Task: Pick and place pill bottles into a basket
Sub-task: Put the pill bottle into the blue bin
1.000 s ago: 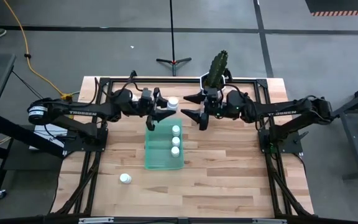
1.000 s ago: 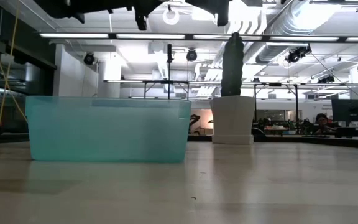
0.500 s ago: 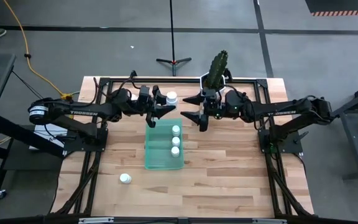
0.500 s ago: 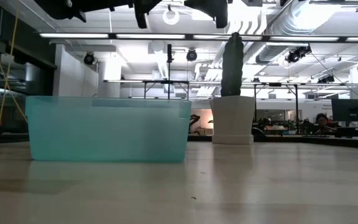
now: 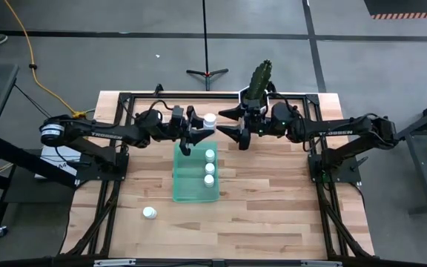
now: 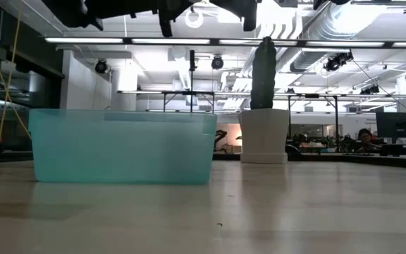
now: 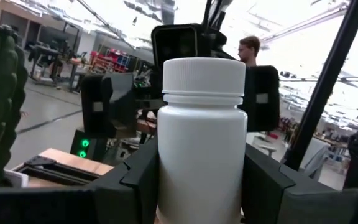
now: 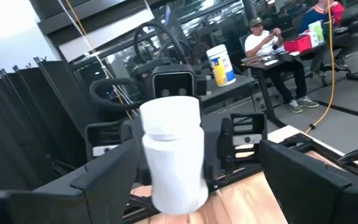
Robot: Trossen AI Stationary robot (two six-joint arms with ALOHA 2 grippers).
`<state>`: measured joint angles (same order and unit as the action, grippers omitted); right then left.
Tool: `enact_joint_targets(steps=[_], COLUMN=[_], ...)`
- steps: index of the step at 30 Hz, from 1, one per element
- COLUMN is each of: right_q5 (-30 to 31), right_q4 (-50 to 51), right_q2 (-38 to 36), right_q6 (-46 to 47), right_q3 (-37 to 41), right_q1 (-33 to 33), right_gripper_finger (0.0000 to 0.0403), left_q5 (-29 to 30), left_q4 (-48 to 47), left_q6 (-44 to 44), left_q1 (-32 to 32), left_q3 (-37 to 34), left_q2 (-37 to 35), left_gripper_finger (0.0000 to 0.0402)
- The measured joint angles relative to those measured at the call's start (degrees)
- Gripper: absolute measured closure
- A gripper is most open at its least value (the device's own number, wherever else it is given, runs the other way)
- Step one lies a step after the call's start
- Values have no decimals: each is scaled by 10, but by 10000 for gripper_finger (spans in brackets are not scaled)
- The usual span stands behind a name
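High view showed the left tool (image 5: 199,127) clamped on a white pill bottle (image 5: 210,119) held upright above the far end of the green basket (image 5: 195,174), near the middle of the bench's far edge; the right tool (image 5: 232,127) hung just across from it, its fingers spread wide and gripping nothing, close to the cactus pot (image 5: 258,83) at the far edge of the bench (image 5: 273,200); three more bottles (image 5: 209,167) lay in a row inside the basket along its right wall, and a loose bottle (image 5: 149,213) stood alone on the wood toward the near left corner, well apart from the basket; in the left wrist view the held bottle (image 7: 202,143) sat upright between the two dark fingers (image 7: 135,180), which touched its sides, with the right arm's wrist showing behind it; in the right wrist view the same bottle (image 8: 173,155) appeared ahead of the open right fingers (image 8: 309,180), with people seated in the room beyond; in the low view the basket (image 6: 122,146) rested on the bench beside the potted cactus (image 6: 263,106), both arms only dark shapes at the top.
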<state>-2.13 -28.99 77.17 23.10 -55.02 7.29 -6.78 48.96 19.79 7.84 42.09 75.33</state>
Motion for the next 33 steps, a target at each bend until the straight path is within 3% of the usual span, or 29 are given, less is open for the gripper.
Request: enact_joint_targets(steps=[21,33], right_q5=[-20,-19], right_q4=[7,4], right_q2=[0,0], right_q6=[0,1], right_q3=[0,0], right_q1=[2,2], right_gripper_finger=[81,163], left_q5=[-28,-41], left_q4=[1,1], left_q6=[-5,-5], left_q1=[0,1], left_q3=[80,80], left_q2=[73,73], left_gripper_finger=[199,199])
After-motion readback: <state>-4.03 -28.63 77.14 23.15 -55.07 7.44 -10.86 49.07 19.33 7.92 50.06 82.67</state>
